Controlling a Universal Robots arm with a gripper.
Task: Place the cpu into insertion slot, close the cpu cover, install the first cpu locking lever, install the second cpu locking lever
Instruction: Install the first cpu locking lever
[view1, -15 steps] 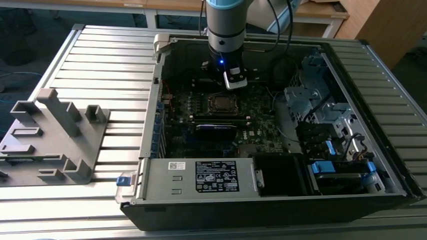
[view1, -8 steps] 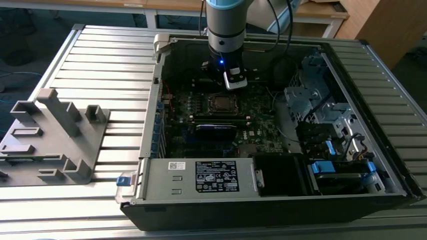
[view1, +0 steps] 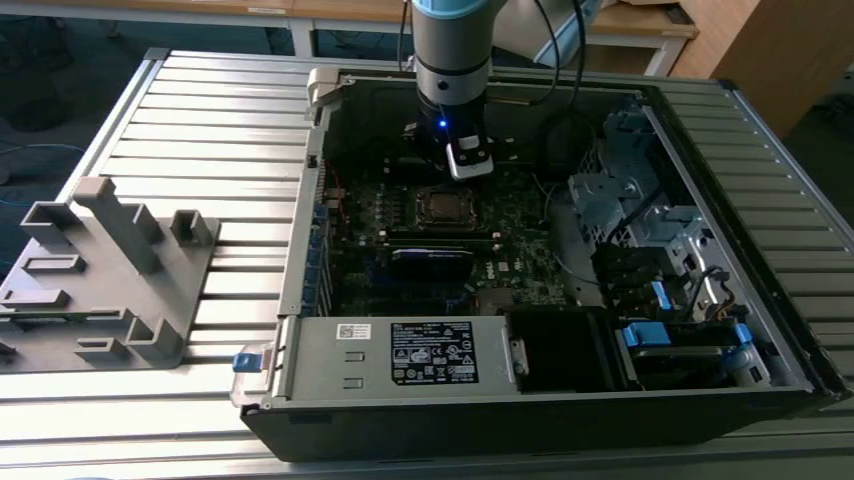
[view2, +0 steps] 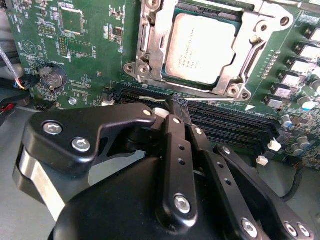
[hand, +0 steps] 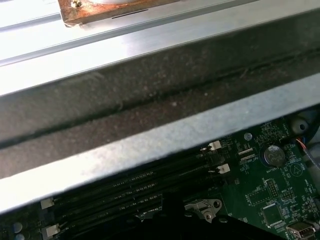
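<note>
The black fingers (view2: 175, 145) are drawn close together, their tips meeting the end of a thin silver lever (view2: 150, 98) over the memory slots (view2: 230, 125); whether they pinch it I cannot tell. Just beyond them the cpu (view2: 200, 47) lies in the insertion slot (view2: 205, 8) with the cpu cover (view2: 227, 75) down around it. The motherboard (view2: 85, 70) sits in an open computer case (view1: 534, 420) on a slatted metal bench (view1: 200, 110), a grey fixture (view1: 107, 280) at the exterior view's left.
</note>
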